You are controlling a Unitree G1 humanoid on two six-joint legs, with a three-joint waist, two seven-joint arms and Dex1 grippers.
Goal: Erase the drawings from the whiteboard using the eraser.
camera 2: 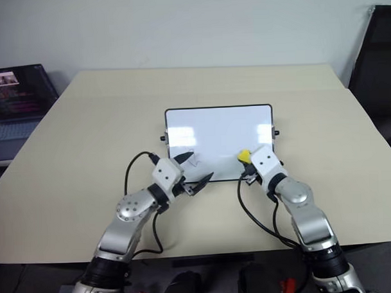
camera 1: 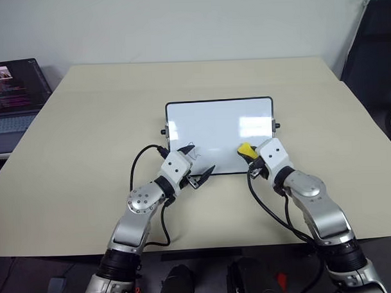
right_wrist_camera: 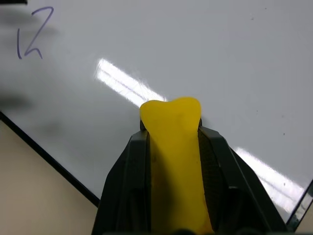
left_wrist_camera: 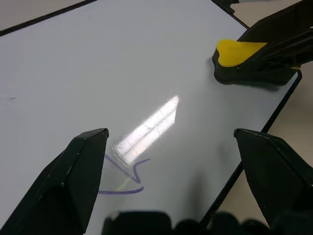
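Left of tool-held eraser [right_wrist_camera: 175,147]: one drawing [right_wrist_camera: 30,34].

My left gripper [camera 1: 195,167] reaches forward with its jaws spread wide; my right gripper [camera 1: 250,154] angles inward, jaws clamped tight on what it carries.

Black-framed whiteboard [camera 1: 220,113] flat on table, one squiggle drawing [right_wrist_camera: 28,35], yellow eraser [right_wrist_camera: 177,161] over near edge
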